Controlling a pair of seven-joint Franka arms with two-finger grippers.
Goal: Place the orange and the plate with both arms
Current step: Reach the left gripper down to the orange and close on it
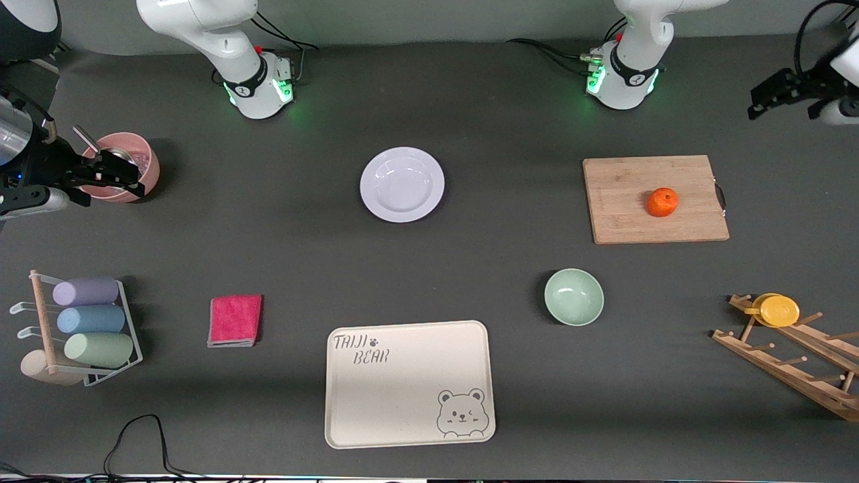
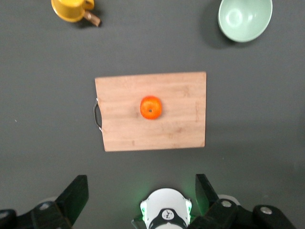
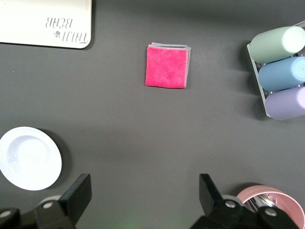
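The small orange (image 1: 662, 202) rests on a wooden cutting board (image 1: 624, 215) toward the left arm's end of the table; the left wrist view shows the orange (image 2: 151, 107) mid-board. The pale plate (image 1: 402, 184) lies on the table between the two bases, and the plate (image 3: 29, 164) also shows in the right wrist view. My left gripper (image 1: 785, 107) hangs high over the table's end past the board, open and holding nothing (image 2: 141, 183). My right gripper (image 1: 137, 180) hovers by a pink bowl at the other end, open and holding nothing (image 3: 144, 183).
A mint-green bowl (image 1: 574, 296) and a cream bear tray (image 1: 409, 429) lie nearer the camera. A pink cloth (image 1: 235, 320) and a rack of pastel cups (image 1: 87, 329) sit toward the right arm's end. The pink bowl (image 1: 149, 168) holds utensils. A wooden rack carries a yellow cup (image 1: 778, 310).
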